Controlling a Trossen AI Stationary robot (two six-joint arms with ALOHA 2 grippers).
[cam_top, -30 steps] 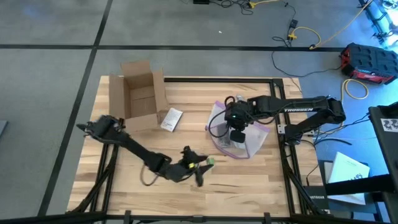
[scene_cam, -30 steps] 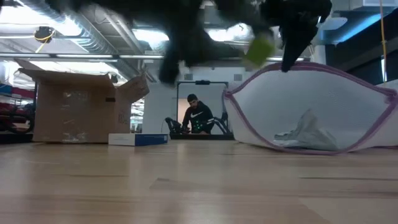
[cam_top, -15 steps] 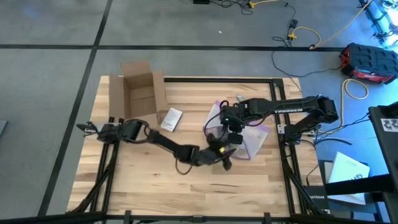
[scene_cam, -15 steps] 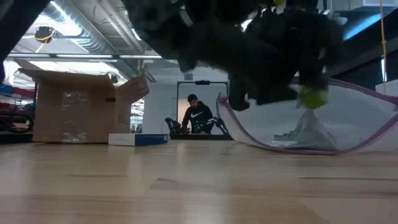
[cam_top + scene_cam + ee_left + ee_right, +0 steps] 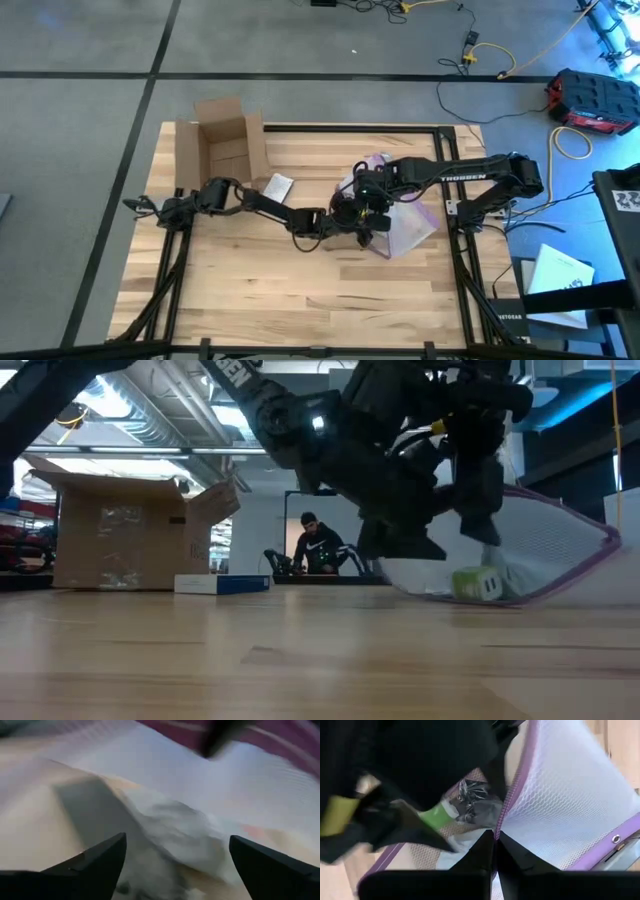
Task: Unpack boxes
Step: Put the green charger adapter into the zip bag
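The brown cardboard box [image 5: 222, 150] stands open on its base at the table's far left, flaps up, also seen in the low view [image 5: 125, 530]. A clear mesh bag [image 5: 405, 225] with a purple zip edge lies right of centre. My right gripper [image 5: 496, 837] is shut on that edge. My left gripper [image 5: 175, 865] is open, reaching into the bag's mouth [image 5: 352, 213] with nothing between its fingers. A green-and-white item [image 5: 475, 583] lies inside the bag on its lower wall, beside a crumpled pale wrap [image 5: 480, 807]. My right gripper pinches the bag's purple zip edge [image 5: 502, 820] between its two fingers, coming from above and pointing down. That upper rim is lifted, so the mouth gapes toward the table's left. The bag's lower wall [image 5: 520, 598] stays on the table.
A small white-and-blue packet [image 5: 275, 190] lies flat just right of the box, seen also in the low view [image 5: 222, 584]. Bare wood spans the near half of the table [image 5: 300, 300]. A person sits in the room far behind the table [image 5: 315, 545].
My left gripper has swung from the table's near middle toward the right and far side into the bag's mouth, carrying the green-and-white item. It has let the item go, which now lies inside the bag. The right gripper has kept hold of the bag's rim.
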